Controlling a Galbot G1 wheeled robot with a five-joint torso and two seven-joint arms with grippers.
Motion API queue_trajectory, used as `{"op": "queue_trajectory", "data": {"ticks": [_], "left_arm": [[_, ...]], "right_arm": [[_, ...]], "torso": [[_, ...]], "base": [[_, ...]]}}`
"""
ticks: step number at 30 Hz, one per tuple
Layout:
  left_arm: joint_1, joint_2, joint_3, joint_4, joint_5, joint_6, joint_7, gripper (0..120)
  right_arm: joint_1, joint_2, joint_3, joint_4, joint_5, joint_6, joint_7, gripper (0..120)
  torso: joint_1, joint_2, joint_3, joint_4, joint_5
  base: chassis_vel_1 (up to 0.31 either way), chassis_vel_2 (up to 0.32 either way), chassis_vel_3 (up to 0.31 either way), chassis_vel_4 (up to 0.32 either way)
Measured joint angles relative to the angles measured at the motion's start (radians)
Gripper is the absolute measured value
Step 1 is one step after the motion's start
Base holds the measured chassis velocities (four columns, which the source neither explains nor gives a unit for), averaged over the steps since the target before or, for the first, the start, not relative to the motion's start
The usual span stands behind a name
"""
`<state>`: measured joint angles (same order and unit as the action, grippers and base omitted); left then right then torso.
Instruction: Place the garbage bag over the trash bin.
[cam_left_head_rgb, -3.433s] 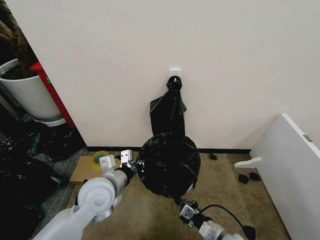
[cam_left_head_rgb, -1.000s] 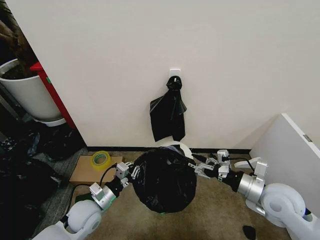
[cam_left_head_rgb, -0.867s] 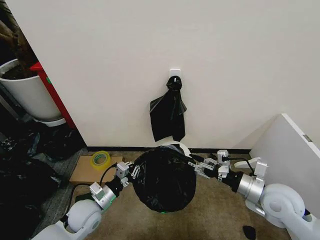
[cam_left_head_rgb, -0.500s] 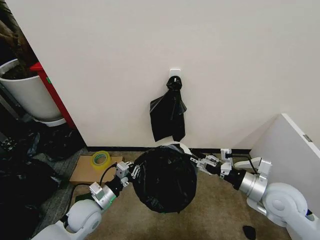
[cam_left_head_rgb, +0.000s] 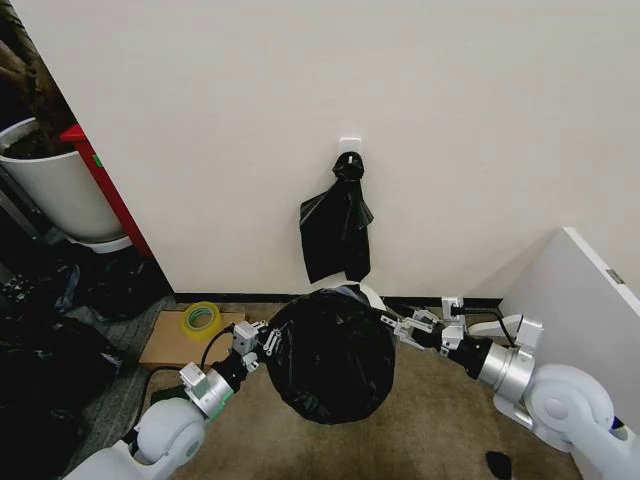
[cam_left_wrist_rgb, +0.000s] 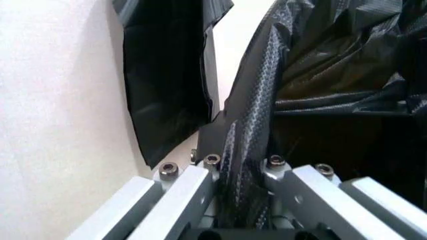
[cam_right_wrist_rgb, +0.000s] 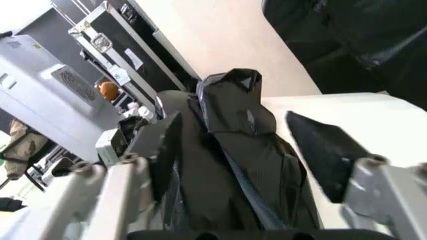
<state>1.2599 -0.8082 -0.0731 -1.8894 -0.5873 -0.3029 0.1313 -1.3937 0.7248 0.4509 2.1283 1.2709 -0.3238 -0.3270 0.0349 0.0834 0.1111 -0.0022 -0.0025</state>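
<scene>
- The garbage bag (cam_left_head_rgb: 332, 355) sits on the floor against the wall, draped over the trash bin (cam_left_head_rgb: 362, 296), whose off-white rim peeks out at the back just under the wall.
- The left pincer (cam_left_head_rgb: 262, 340) is at the bag's left edge; in the left wrist view its fingers (cam_left_wrist_rgb: 190, 192) are clenched on a stretched fold of the garbage bag (cam_left_wrist_rgb: 257, 120), the plastic pinched tight between them.
- The right pincer (cam_left_head_rgb: 400, 328) is at the bag's right edge, just beside the bin's rim. In the right wrist view its fingers (cam_right_wrist_rgb: 160, 145) stand spread, released, with black plastic (cam_right_wrist_rgb: 233, 150) lying between them and the pale trash bin (cam_right_wrist_rgb: 360, 117) just beyond.
- A narrower bunch of black bags (cam_left_head_rgb: 336, 225) hangs on the wall above the bin.
- A roll of tape (cam_left_head_rgb: 201, 319) lies on a flat cardboard box (cam_left_head_rgb: 165, 345) to the left.
</scene>
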Motion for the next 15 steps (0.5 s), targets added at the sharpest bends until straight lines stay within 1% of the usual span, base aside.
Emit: {"op": "queue_trajectory", "data": {"ticks": [2, 3, 5, 6, 11, 12, 13, 14, 15], "left_arm": [[-0.001, 0.000, 0.000, -0.001, 0.000, 0.001, 0.000, 1], [-0.001, 0.000, 0.000, -0.001, 0.000, 0.001, 0.000, 1], [-0.001, 0.001, 0.001, -0.003, 0.000, 0.002, 0.000, 1], [-0.001, 0.001, 0.001, -0.003, 0.000, 0.002, 0.000, 1], [-0.001, 0.001, 0.001, -0.009, -0.001, 0.004, 0.000, 1], [-0.001, 0.001, 0.001, -0.009, -0.001, 0.004, 0.000, 1], [-0.001, 0.001, 0.001, -0.011, -0.001, 0.004, 0.000, 1], [0.000, 0.001, 0.001, -0.012, -0.001, 0.005, 0.000, 1], [0.000, 0.001, 0.001, -0.013, -0.001, 0.005, 0.000, 1]], "right_arm": [[-0.002, -0.001, -0.001, 0.000, -0.007, 0.002, -0.001, 47], [-0.002, -0.001, -0.001, 0.000, -0.007, 0.002, -0.001, 47], [-0.003, -0.001, -0.001, 0.000, -0.015, 0.003, -0.003, 35], [-0.003, -0.001, -0.001, 0.000, -0.015, 0.003, -0.003, 35], [-0.003, -0.001, 0.000, 0.001, -0.017, 0.003, -0.004, 15], [-0.003, -0.001, 0.000, 0.001, -0.017, 0.003, -0.004, 15], [-0.003, -0.001, 0.000, 0.002, -0.018, 0.003, -0.004, 12], [-0.002, -0.001, 0.000, 0.002, -0.021, 0.002, -0.006, 5], [-0.002, -0.001, 0.000, 0.002, -0.024, 0.002, -0.007, 2]], "torso": [[0.000, 0.000, 0.000, 0.0000, 0.0000], [0.000, 0.000, 0.000, 0.0000, 0.0000], [0.000, 0.000, 0.000, -0.0001, 0.0000], [0.000, 0.000, 0.000, -0.0001, 0.0000], [0.000, 0.000, 0.000, 0.0000, 0.0000], [0.000, 0.000, 0.000, 0.0000, 0.0000], [0.000, 0.000, 0.000, 0.0000, 0.0000], [0.000, 0.000, 0.000, 0.0000, 0.0000], [0.000, 0.000, 0.000, 0.0000, 0.0000]], "base": [[0.000, 0.000, 0.000, 0.000], [0.000, 0.000, 0.000, 0.000], [0.000, 0.000, 0.000, 0.000], [0.000, 0.000, 0.000, 0.000], [0.000, 0.000, 0.000, 0.000], [0.000, 0.000, 0.000, 0.000], [0.000, 0.000, 0.000, 0.000], [0.000, 0.000, 0.000, 0.000], [0.000, 0.000, 0.000, 0.000]]}}
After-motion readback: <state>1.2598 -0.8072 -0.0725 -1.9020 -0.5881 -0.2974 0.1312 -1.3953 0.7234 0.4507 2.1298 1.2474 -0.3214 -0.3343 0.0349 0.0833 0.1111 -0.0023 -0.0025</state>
